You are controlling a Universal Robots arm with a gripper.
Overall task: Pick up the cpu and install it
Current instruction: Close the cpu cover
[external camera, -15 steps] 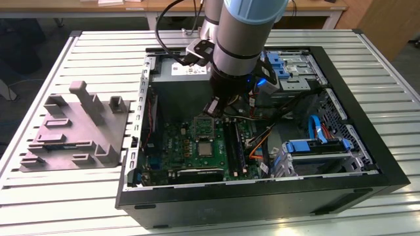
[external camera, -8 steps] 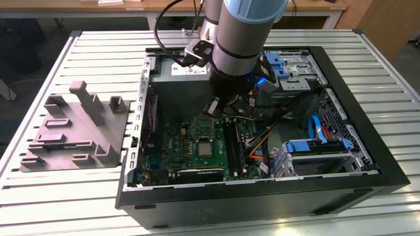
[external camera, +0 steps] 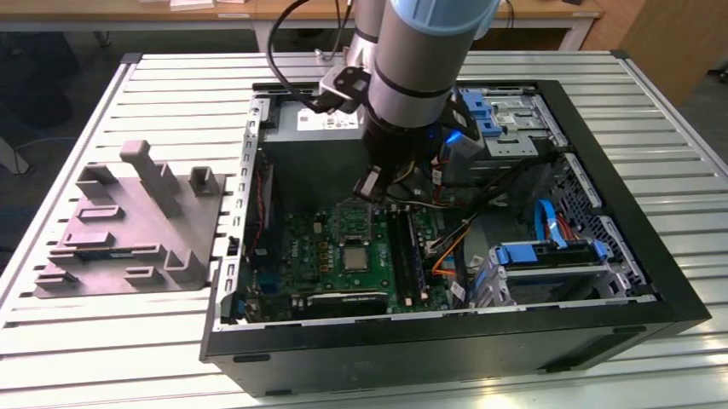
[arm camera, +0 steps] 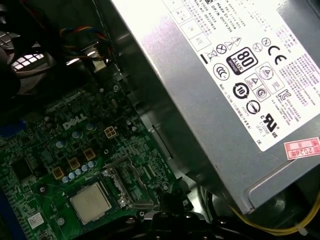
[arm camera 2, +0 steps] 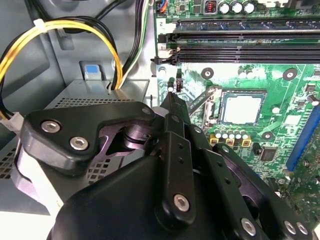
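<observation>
Fingers [arm camera 2: 176, 135] of the gripper [arm camera 2: 172, 97] are looking pressed together into one thin black blade in the second wrist view, with nothing pinched between them; I am judging them clenched and empty. The tip is hovering above the green motherboard [arm camera 2: 280, 100], just beside the socket and not touching it.

The cpu [arm camera 2: 241, 109] is lying flat inside that socket, a small square with a dull silvery metal top and a paler border; the first wrist view is showing it the same way [arm camera: 91, 202]. The silver metal socket frame [arm camera 2: 201, 101] is appearing swung up and open beside the chip rather than clamped over it, so I am judging the placing done and the locking-down not yet done.

Around the socket, small round capacitors [arm camera 2: 230, 136] are standing in a row, and long black memory slots [arm camera 2: 240, 50] are running past on the far side. Yellow and black cables [arm camera 2: 60, 30] are looping over the perforated grey metal of the power supply [arm camera: 215, 80]. In the exterior view, the arm [external camera: 415, 68] is reaching down into the open black computer case [external camera: 637, 256], and a grey plastic fixture [external camera: 125, 230] with upright blocks is sitting on the slatted table [external camera: 114, 358] at the exterior view's left.
</observation>
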